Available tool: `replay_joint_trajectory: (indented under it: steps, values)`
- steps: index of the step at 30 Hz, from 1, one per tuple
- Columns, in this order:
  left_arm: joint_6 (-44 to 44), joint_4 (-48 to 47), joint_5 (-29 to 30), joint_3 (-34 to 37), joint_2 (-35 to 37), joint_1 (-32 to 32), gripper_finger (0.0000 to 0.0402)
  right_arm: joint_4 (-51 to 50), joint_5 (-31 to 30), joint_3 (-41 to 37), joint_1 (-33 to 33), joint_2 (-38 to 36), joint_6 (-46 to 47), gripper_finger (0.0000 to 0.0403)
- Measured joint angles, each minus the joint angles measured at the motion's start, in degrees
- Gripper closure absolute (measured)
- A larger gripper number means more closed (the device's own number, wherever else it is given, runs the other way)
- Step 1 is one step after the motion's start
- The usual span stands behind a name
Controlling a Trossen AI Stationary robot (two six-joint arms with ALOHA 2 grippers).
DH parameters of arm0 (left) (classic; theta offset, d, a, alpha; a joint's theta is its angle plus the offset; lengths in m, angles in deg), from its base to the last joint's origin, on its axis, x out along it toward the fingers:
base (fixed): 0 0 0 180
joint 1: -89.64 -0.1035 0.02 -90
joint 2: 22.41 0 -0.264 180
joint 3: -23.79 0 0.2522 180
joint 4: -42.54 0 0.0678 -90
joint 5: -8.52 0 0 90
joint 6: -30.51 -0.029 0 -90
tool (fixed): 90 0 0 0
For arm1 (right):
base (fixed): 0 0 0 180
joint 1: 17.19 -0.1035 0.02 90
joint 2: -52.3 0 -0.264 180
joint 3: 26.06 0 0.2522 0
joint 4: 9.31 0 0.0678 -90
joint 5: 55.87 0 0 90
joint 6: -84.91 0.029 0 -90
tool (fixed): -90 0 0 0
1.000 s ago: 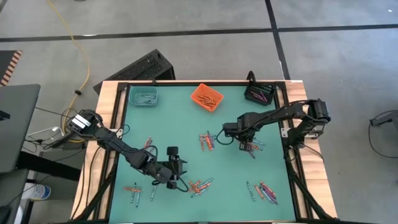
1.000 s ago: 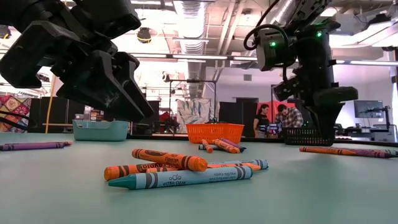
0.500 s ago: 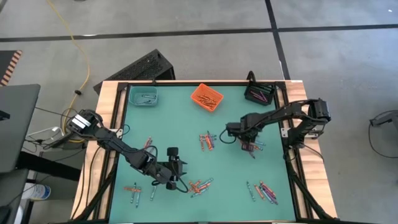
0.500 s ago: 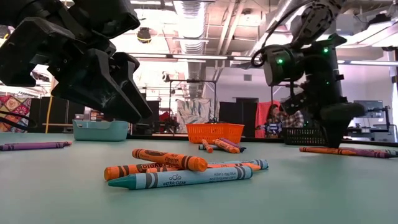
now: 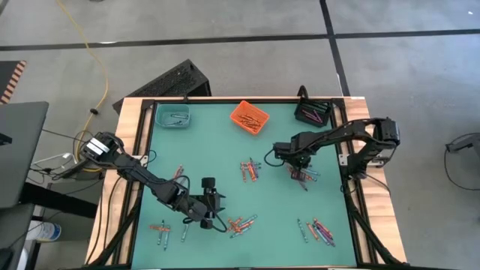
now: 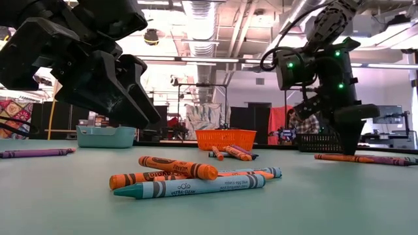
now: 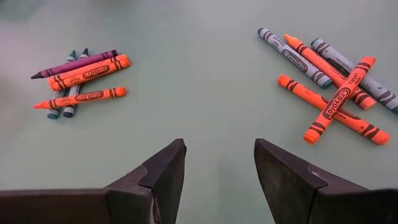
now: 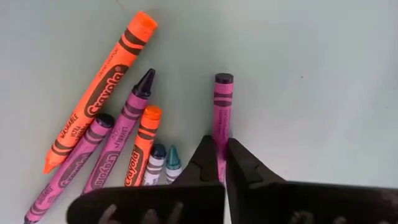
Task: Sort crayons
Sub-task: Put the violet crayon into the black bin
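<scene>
Open green table [image 5: 217,146] lies between the far bins and the centre. Crayon clusters [image 5: 249,170] crowd mid-table, the near edge and the right side; the left gripper [image 5: 211,199] blocks the near-left.

My thin wax crayons [image 8: 99,102] wear matt printed paper wrappers. The smooth matt green worktop [image 5: 225,150] has a pale wooden frame. My right tool [image 8: 222,158] has dark, slightly glossy plastic fingers.
</scene>
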Motion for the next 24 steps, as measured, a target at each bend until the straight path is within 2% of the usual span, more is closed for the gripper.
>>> replay_joint_trajectory:
  steps: [4,11,18,24]
  values:
    - [-0.69,0.0,0.06,0.0,0.0,0.0,0.0219,-0.57,-0.06,1.2,0.3,0.23,-0.58,0.0398]
    - [-3.46,0.0,0.33,0.0,0.0,-0.54,0.0219,-4.35,-7.41,8.05,2.77,0.36,-2.74,0.0401]
    - [-3.52,-0.02,0.07,0.0,0.0,-1.68,0.0219,-5.25,-15.38,14.19,12.78,0.31,-8.78,0.0402]
    - [-3.37,-0.02,-0.01,0.0,0.0,-1.64,0.0219,-4.12,-17.95,16.16,24.97,0.31,-15.13,0.0402]
